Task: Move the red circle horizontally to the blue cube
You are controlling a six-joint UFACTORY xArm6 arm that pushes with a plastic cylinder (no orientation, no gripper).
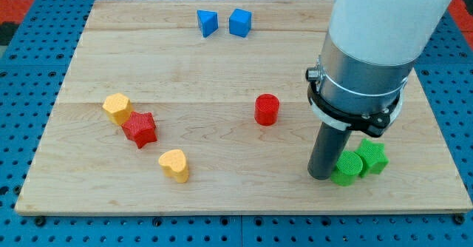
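Camera view, and the rod's tip [322,176] is planted on the bench [222,69] toward the view's lower right, touching or just beside the green cylinder-like block [344,168], with a green star [373,157] tucked in right behind that. No hand on this arm at all, just the straight dark rod, so there is nothing to be released or clenched, and nothing is being grasped. The red circle [267,109] stands alone near the middle of the bench, well apart from the tip, up and to the view's left of it. The blue cube [239,22] waits near the view's top, beside a blue wedge-like block [208,22]. Judging from this, the approach step is in hand: no contact with the red circle yet. The cube sits well above the circle in the view and only a little to its left, so the next move looks to call for the tip to come round to the circle's lower side, clear of the greens, and nudge it gently up the view. Off to the view's left sit two yellow blocks [117,108] [174,165] and a red star [140,129], out of the way. No brands, labels or writing can be read anywhere.
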